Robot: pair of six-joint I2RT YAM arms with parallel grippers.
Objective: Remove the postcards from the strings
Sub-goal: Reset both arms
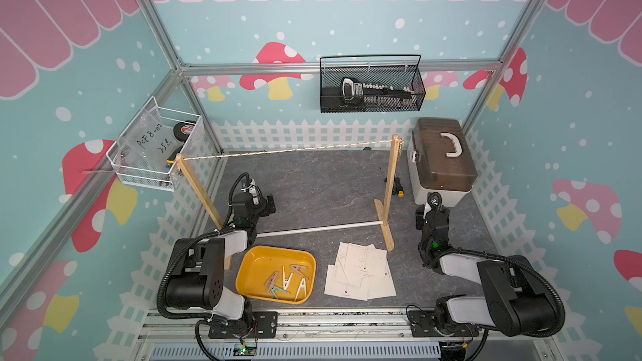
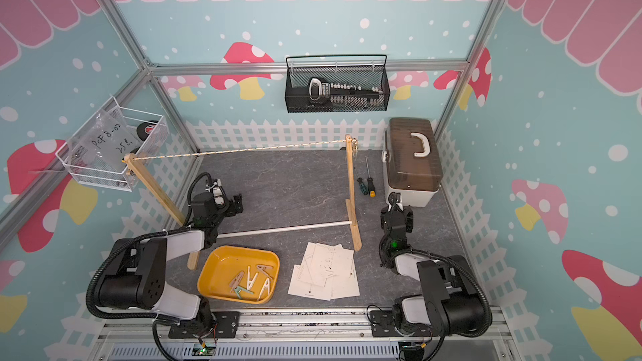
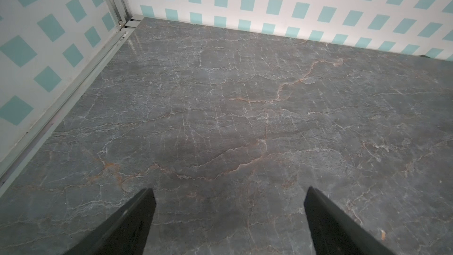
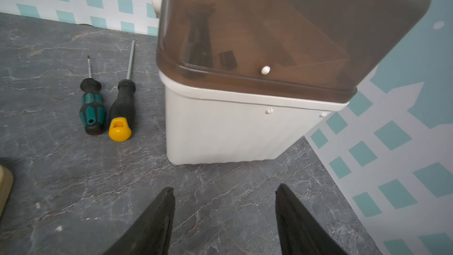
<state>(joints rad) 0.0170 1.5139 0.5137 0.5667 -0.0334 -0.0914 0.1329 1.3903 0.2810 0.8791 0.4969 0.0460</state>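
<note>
Evidently the postcards (image 1: 361, 272) are off the string (image 1: 288, 150). In both top views they lie in a loose, overlapping pile on the grey desk (image 1: 312, 189), just beside a yellow tray (image 1: 258, 263) that holds several clothespins (image 1: 286, 281), and near the foot of the wooden post (image 1: 389, 185) on the robot's right. The string itself runs taut between that post and the other post (image 1: 199, 191) (a white rod (image 1: 319, 229) joins their feet). The left end effector (image 3: 230, 190) hangs on the far side of the rod, near the left post, its jaws spread wide over plain desk and gripping nothing. The right end effector (image 4: 225, 187) sits well apart from the cards and faces a white toolbox (image 4: 232, 123) with a brown see-through lid. Its jaws stand apart and hold nothing. Two screwdrivers (image 4: 121, 109) lie side by side just beside the box.
</note>
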